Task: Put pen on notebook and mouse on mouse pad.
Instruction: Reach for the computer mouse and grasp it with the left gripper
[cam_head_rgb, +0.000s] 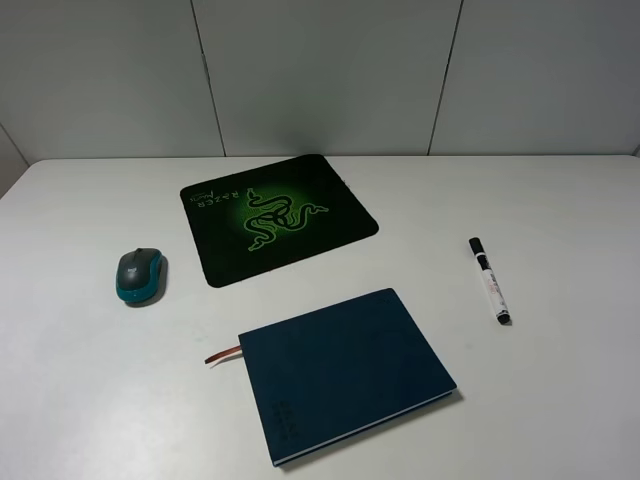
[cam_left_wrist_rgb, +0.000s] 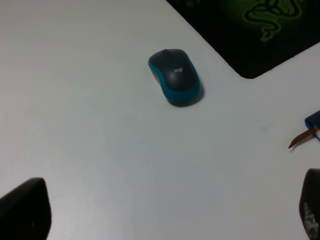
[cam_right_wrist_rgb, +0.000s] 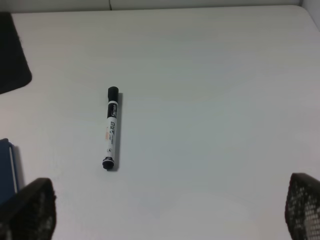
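Note:
The grey and teal mouse (cam_head_rgb: 140, 274) (cam_left_wrist_rgb: 176, 76) rests on the white table, left of the black mouse pad (cam_head_rgb: 330, 190) (cam_left_wrist_rgb: 240, 40) with its green snake logo. Nearer the front lies the navy notebook (cam_head_rgb: 345, 370), closed, its brown ribbon (cam_left_wrist_rgb: 302, 137) sticking out to the left. The white pen (cam_head_rgb: 490, 281) (cam_right_wrist_rgb: 112, 128) with a black cap lies to the notebook's right. My left gripper (cam_left_wrist_rgb: 170, 205) hovers open, short of the mouse. My right gripper (cam_right_wrist_rgb: 167, 205) hovers open, short of the pen. Neither gripper appears in the exterior high view.
A white table (cam_head_rgb: 90, 380) carries everything, with a grey panelled wall (cam_head_rgb: 320, 70) behind its far edge. In the right wrist view, a corner of the mouse pad (cam_right_wrist_rgb: 12, 55) and an edge of the notebook (cam_right_wrist_rgb: 7, 165) flank the pen.

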